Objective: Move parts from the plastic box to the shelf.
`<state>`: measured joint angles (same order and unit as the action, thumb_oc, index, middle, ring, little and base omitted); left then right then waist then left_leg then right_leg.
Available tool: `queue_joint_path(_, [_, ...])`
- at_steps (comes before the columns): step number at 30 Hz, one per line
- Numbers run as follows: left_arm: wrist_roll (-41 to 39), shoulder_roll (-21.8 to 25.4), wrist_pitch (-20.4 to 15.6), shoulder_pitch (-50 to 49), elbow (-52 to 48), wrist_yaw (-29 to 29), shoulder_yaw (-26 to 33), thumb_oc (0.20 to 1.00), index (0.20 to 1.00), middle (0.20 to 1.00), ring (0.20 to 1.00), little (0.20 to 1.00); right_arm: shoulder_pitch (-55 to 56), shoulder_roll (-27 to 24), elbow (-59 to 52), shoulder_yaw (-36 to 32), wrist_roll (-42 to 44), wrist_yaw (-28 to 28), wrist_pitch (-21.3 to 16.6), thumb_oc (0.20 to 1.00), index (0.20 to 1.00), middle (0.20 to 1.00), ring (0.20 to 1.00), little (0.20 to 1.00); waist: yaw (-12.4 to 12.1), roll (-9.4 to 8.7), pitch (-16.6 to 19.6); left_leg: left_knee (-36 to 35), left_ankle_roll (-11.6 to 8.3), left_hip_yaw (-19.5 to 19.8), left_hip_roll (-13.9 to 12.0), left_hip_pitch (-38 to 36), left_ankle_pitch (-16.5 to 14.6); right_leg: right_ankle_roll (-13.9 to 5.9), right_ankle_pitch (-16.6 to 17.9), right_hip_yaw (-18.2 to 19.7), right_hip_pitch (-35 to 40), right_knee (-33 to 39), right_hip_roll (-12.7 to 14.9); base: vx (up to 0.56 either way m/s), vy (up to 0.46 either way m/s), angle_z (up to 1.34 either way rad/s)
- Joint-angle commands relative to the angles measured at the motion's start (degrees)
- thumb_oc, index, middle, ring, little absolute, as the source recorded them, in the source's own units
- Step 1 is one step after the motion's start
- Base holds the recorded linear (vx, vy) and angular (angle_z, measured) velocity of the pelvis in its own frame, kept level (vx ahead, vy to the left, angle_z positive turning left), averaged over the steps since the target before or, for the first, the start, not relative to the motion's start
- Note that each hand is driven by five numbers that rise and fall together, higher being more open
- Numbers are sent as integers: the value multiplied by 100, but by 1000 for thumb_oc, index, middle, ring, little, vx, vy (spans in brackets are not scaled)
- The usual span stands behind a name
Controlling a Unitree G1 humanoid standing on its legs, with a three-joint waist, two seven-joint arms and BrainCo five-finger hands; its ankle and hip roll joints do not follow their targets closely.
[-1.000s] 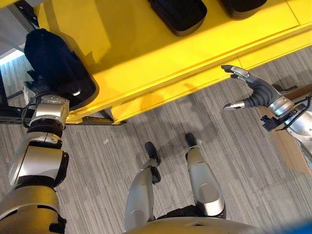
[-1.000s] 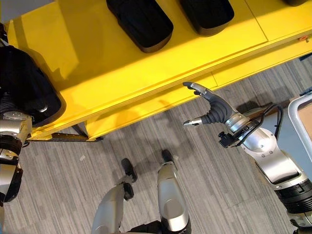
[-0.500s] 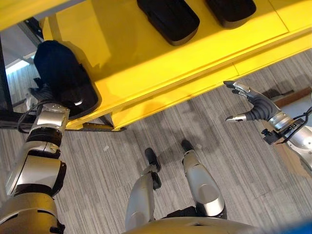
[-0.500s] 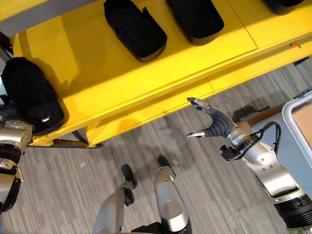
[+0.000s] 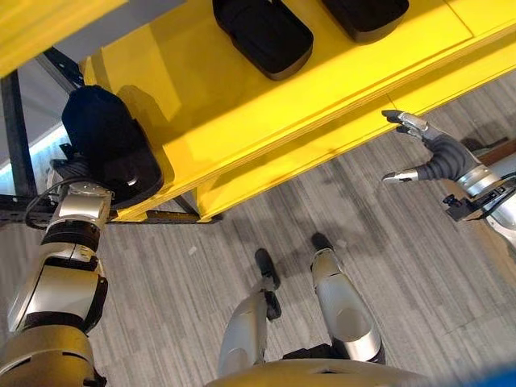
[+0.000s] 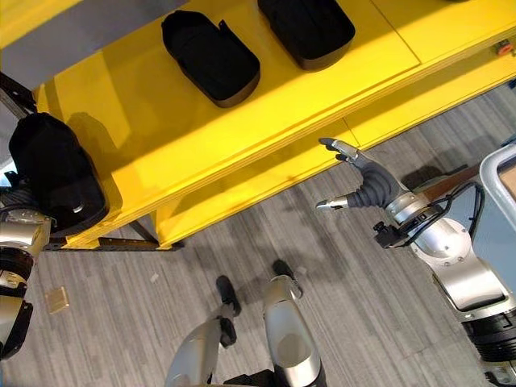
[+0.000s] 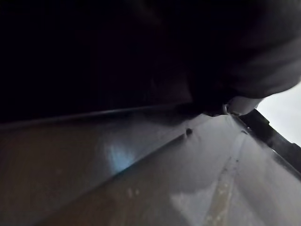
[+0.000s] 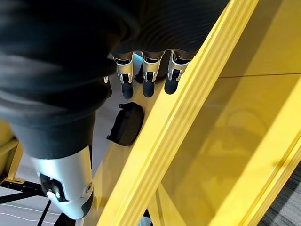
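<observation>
A yellow shelf (image 5: 242, 113) runs across the top of the eye views. Two black moulded parts (image 5: 262, 32) (image 5: 363, 12) lie on it further back. A third black part (image 5: 105, 141) sits at the shelf's left end. My left hand (image 5: 76, 168) is pressed against that part's near edge, with its fingers hidden behind it. My right hand (image 6: 367, 181) hovers over the floor just off the shelf's front edge, open and empty. In the right wrist view its straight fingers (image 8: 143, 80) point along the shelf edge (image 8: 188, 117) towards a black part (image 8: 126, 123).
A white-framed cart (image 6: 496, 173) stands at the far right, close behind my right arm. A black metal frame (image 5: 20, 121) rises beside the shelf's left end. A small brown square (image 6: 56, 300) lies on the grey carpet.
The whole picture has shifted, so the camera moved. My right hand stays open near the shelf's front edge. My left hand stays at the black part.
</observation>
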<state>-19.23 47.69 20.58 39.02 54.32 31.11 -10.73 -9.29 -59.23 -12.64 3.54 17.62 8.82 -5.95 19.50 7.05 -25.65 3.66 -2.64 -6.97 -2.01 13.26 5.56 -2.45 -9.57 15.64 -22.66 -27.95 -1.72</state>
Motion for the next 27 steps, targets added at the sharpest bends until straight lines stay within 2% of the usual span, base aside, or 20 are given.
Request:
queue_joint_path(1, [3, 291, -188, -215, 342, 149, 316, 200, 200, 200, 200, 200, -7, 211, -192, -389, 18, 65, -279, 1000, 1000, 1000, 1000, 1000, 110, -247, 299, 424, 402, -192, 565, -380, -1192, 44, 248, -442, 293, 1100, -128, 23, -32, -5])
queue_joint_path(6, [12, 243, -239, -299, 346, 168, 376, 200, 200, 200, 200, 200, 98, 262, -297, -427, 73, 71, -350, 1000, 1000, 1000, 1000, 1000, 154, -124, 364, 522, 469, -368, 575, -430, -1306, 75, 63, -479, 230, 809, -79, -51, -113, 3])
queue_joint_path(7, [-106, 209, -408, -454, 375, 65, 478, 200, 200, 200, 200, 200, 146, 260, -378, -385, -120, 41, -328, 1000, 1000, 1000, 1000, 1000, 194, -214, 345, 1807, 428, -364, 570, -133, -1635, 142, -55, -482, 393, 590, 193, 67, -95, 19])
queue_joint_path(8, [-40, 278, -402, -490, 449, -87, 513, 200, 200, 200, 200, 200, 74, 263, -326, -292, -173, 32, -275, 1000, 1000, 1000, 1000, 1000, 116, -259, 294, 2240, 359, -76, 553, 80, -1601, 166, -99, -431, 501, 507, 246, 249, 80, 52])
queue_joint_path(9, [-100, 223, -489, -730, 427, -73, 572, 200, 200, 200, 200, 200, 4, 243, -325, -264, -117, 79, -104, 1000, 1000, 1000, 1000, 1000, 45, -238, 283, 2227, 386, 162, 597, 13, -1621, 174, -151, -351, 524, 392, 230, 394, 376, 12])
queue_joint_path(10, [-322, 74, -456, -810, 255, 325, 563, 200, 200, 200, 200, 200, -149, 191, -275, -287, -60, 113, 68, 1000, 1000, 1000, 1000, 1000, 73, -152, 307, 1937, 323, 150, 495, -73, -1354, 193, -94, -288, 502, 452, 161, 296, 486, -55])
queue_joint_path(11, [-389, 39, -481, -715, 224, 477, 524, 200, 200, 200, 200, 200, -195, 151, -242, -336, -20, 66, 78, 1000, 1000, 1000, 1000, 1000, 147, -142, 316, 1698, 261, -69, 309, -121, -1240, 191, -90, -350, 453, 470, 179, 113, 605, -108])
queue_joint_path(12, [-533, -38, -885, -628, 300, 622, 540, 200, 200, 200, 200, 200, -242, 117, -186, -474, 83, -133, 101, 1000, 1000, 1000, 1000, 1000, 341, -90, 337, 1056, 268, -556, 119, -614, -1516, 170, -316, -487, 283, 298, 349, -129, 380, -95])
queue_joint_path(13, [-496, -70, -1018, -565, 330, 690, 572, 200, 200, 200, 200, 200, -158, 191, -161, -527, 225, -212, 30, 1000, 1000, 1000, 1000, 1000, 383, -148, 285, 1186, 343, -680, 132, -398, -1535, 141, -240, -448, 153, 220, 387, -179, 215, -26])
queue_joint_path(14, [-119, -68, -1033, -487, 297, 645, 620, 200, 200, 200, 200, 200, 3, 320, -142, -608, 318, -324, -51, 1000, 1000, 1000, 1000, 1000, 366, -235, 239, 1449, 392, -697, 135, -140, -1638, 115, -241, -463, 39, 99, 433, -227, -135, 49])
queue_joint_path(15, [222, -153, -651, -361, -192, 766, 515, 200, 200, 200, 200, 200, 323, 559, -256, -775, 551, -336, -192, 1000, 1000, 1000, 1000, 1000, 336, -364, 172, 1593, 457, -679, 164, 16, -1701, 65, -137, -509, -76, 67, 415, -126, -138, 84])
queue_joint_path(17, [170, -161, -407, -319, -432, 859, 395, 200, 200, 200, 200, 200, 444, 644, -388, -808, 519, -248, -222, 1000, 1000, 1000, 1000, 1000, 347, -385, 175, 1451, 462, -671, 219, -45, -1670, 25, -39, -522, -80, 204, 348, -29, -52, 82])
queue_joint_path(21, [89, -61, -370, -2, -312, 786, 264, 200, 200, 200, 200, 200, 320, 737, -260, -591, 514, -42, -420, 1000, 1000, 1000, 1000, 1000, 341, -379, 200, 1109, 448, -635, 280, -126, -1543, 16, 88, -523, -87, 467, 217, -42, -17, 20])
queue_joint_path(27, [53, -9, -383, -37, -135, 582, 146, 200, 200, 200, 200, 200, 101, 609, -89, -380, 561, 104, -335, 1000, 1000, 1000, 1000, 1000, 338, -276, 251, 723, 378, -611, 272, -386, -1380, 45, 120, -532, 91, 712, 168, 17, 3, -2])
